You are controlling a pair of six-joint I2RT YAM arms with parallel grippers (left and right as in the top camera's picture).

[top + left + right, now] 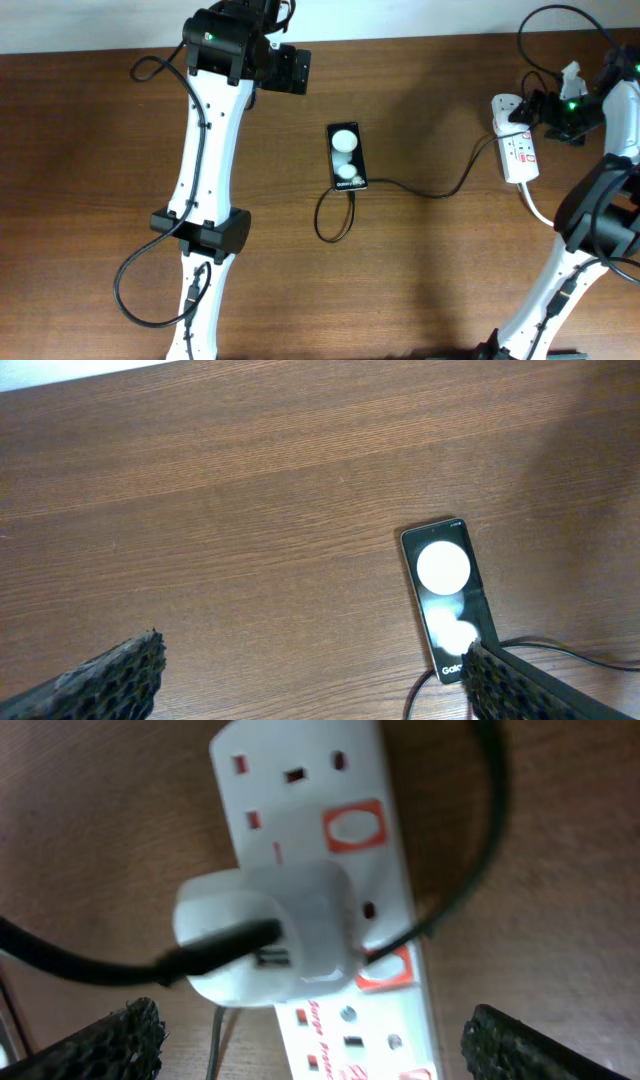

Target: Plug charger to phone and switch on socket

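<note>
The black phone [348, 157] lies screen up at the table's middle, and also shows in the left wrist view [447, 595]. The thin black charger cable [440, 192] meets the phone's near end, makes a small loop and runs right to the white adapter [270, 940]. The adapter is plugged into the white socket [520, 152]. In the right wrist view the socket [340, 830] shows red switch markings. My right gripper [537, 105] hangs open just above the socket and adapter, its fingers [315, 1045] on either side. My left gripper [285, 68] is open and empty, up-left of the phone [315, 690].
The socket's thick white cord [535, 205] runs down-right towards the right arm's base. The left arm [205, 170] stretches along the table's left half with a black cable loop [130, 285] beside it. The table's far edge [400, 40] is at the top.
</note>
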